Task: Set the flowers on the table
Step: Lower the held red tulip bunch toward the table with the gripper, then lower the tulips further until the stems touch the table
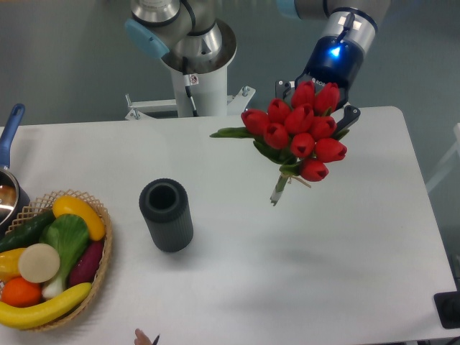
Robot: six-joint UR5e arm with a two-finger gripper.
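My two-finger gripper [316, 97] is clamped on the bunch of red tulips with green stems [296, 136], held above the white matte table [287, 273]. Judged light, floppy and top-heavy; the tied stems look like the firmest hold.

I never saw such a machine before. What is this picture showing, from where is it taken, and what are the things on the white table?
One fixed camera looks down at the table from in front. The grey column behind it is a robot arm; its gripper, under the blue light, carries the flowers, red tulips, above the table, not touching it. The blooms hide how the jaws stand. On the table are a dark ribbed vase, empty, and at left a basket of vegetables and fruit, with a pot at the edge.
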